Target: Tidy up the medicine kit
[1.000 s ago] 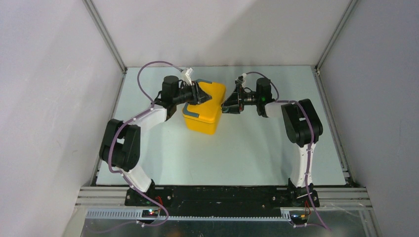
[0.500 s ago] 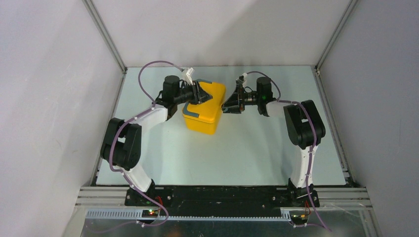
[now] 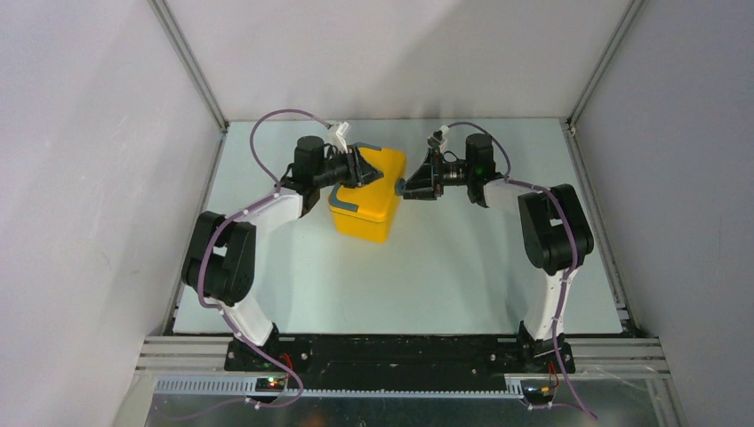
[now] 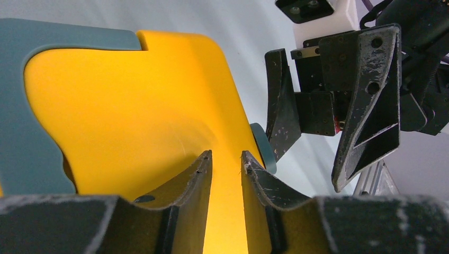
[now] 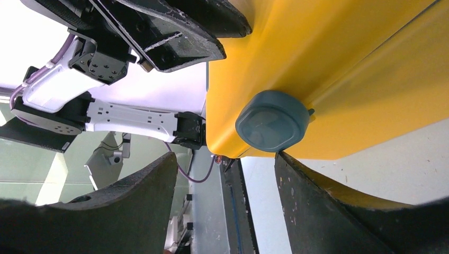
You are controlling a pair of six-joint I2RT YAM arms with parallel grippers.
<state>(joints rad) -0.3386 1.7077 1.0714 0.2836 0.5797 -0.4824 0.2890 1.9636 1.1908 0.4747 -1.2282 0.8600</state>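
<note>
L gripper (image 4: 226,159) jaws narrowly apart, R gripper (image 5: 225,157) jaws wide.

The left arm (image 3: 267,212) and right arm (image 3: 544,298) wear white shells between bulky black joint housings. A purple cable (image 3: 286,111) loops along each. Black wedge-shaped fingers (image 4: 370,95) show pale scuffs and screw holes. A black base bar (image 3: 400,351) spans six o'clock.

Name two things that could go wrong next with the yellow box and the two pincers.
The right pincer stands open at the round latch; closing badly, it might slip off or shove the yellow box sideways. The left pincer sits over the lid close by, so the two could collide.
</note>
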